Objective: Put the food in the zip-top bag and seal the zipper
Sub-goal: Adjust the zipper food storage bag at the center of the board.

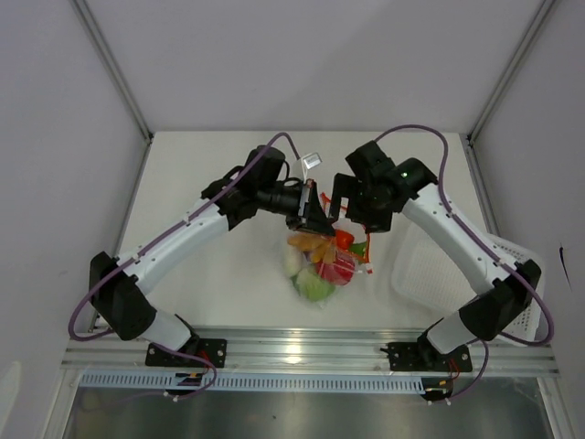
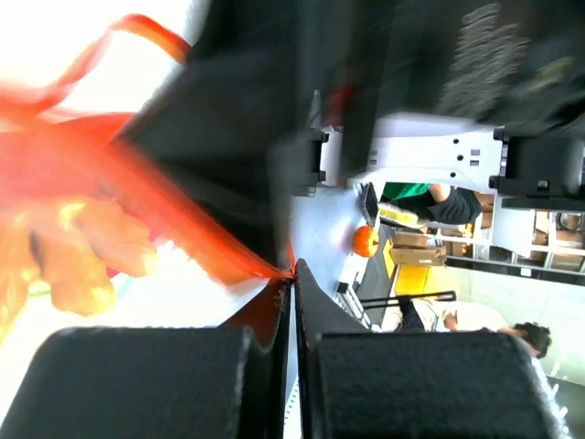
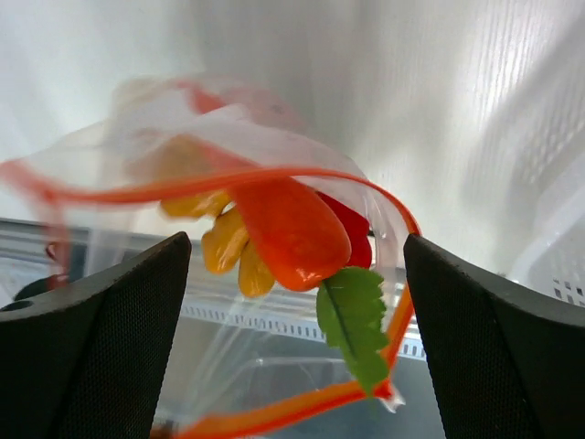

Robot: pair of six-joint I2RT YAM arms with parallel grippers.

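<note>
Top view: the zip-top bag (image 1: 322,267) is at mid-table, blurred, its top up between the left gripper (image 1: 313,218) and the right gripper (image 1: 347,224), with the food (image 1: 315,285) bunched inside.

Left wrist: the fingers (image 2: 183,384) are pinched tight on the zipper (image 2: 239,262).

Right wrist: the jaws are spread wide with the bag mouth gaping between them, and the red pepper (image 3: 292,233) and orange-yellow lumpy piece (image 3: 224,242) sit at the opening.

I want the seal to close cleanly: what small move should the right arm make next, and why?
Probably nudge the red pepper deeper into the zip-top bag. It sits in the gaping mouth between the zipper strips; the right gripper is open before it, and the left gripper pinches the zipper.
</note>
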